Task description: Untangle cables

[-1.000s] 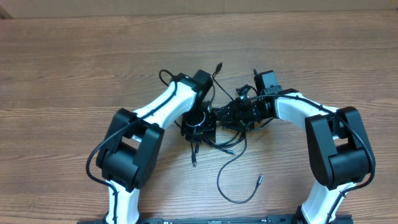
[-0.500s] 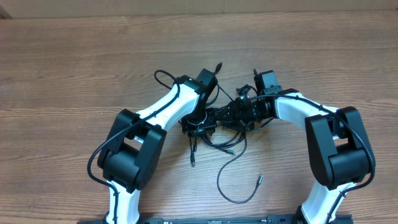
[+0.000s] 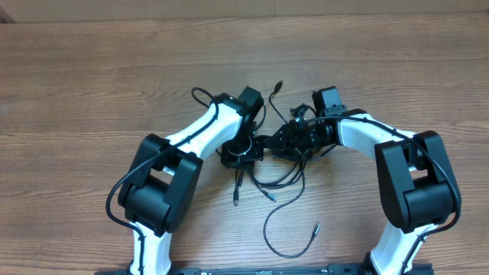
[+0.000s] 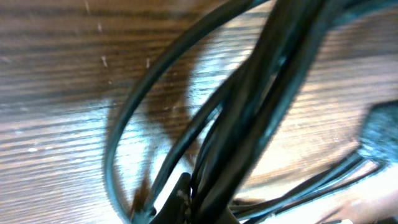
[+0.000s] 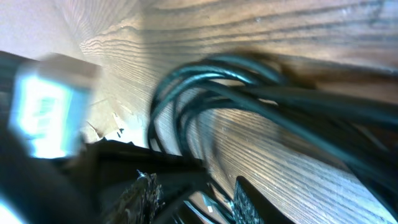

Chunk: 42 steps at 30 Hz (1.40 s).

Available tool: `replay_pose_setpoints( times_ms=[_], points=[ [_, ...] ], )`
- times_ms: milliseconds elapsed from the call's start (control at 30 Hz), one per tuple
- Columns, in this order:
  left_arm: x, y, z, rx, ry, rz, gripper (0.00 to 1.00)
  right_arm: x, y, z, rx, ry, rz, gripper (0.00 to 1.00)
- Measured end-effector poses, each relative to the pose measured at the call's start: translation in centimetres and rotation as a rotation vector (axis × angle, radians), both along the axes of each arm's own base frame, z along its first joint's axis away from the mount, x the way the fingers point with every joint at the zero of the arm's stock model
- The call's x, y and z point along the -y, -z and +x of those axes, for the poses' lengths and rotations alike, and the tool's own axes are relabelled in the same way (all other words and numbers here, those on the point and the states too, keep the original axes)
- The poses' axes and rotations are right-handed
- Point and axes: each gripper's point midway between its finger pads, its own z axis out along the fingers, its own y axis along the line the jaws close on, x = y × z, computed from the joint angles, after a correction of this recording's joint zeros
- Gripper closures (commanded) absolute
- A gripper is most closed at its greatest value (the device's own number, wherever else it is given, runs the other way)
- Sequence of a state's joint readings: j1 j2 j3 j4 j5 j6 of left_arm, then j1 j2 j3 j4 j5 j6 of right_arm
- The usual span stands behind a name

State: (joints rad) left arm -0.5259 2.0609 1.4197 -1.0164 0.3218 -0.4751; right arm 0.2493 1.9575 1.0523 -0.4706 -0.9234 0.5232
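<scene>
The cables [image 3: 267, 223] are thin black cords knotted at mid-table between my two grippers. Loose plug ends trail out at the top [image 3: 279, 82] and the lower right [image 3: 315, 228]. My left gripper [image 3: 246, 150] sits at the left of the knot. In the left wrist view it [image 4: 200, 200] is shut at a thick bundle of cables [image 4: 267, 93] that runs up across the frame. My right gripper [image 3: 287, 140] is at the right of the knot. Its fingers [image 5: 144, 194] stand partly apart with cable strands [image 5: 205, 93] loose between them.
The wooden table [image 3: 92, 84] stretches bare on all sides of the knot. Both white arms with black joints [image 3: 416, 179] reach in from the near edge. Two short cable ends [image 3: 236, 200] lie just in front of the left gripper.
My left gripper has closed at the cable bundle. The top plug end has swung right, and the loose loop near the front edge has shifted slightly. The right arm has held still.
</scene>
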Motion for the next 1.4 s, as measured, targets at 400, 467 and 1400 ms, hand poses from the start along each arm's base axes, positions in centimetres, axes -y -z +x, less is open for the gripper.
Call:
replay_pose_setpoints(
  times_ms=[400,467,1400],
  points=[
    [-0.4,-2.5,1.9,0.105,0.332,-0.087,0.96,0.2,0.3,-0.7,-0.089,0.034,-0.021,0.61],
    [-0.6,-2.5,1.8,0.106,0.355,-0.081,0.96,0.2,0.2,-0.4,-0.089,0.046,-0.018,0.61],
    [-0.9,-8.0,5.0,0.203,0.437,-0.105,0.96,-0.6,-0.8,1.3,-0.084,0.103,0.041,0.6]
  ],
)
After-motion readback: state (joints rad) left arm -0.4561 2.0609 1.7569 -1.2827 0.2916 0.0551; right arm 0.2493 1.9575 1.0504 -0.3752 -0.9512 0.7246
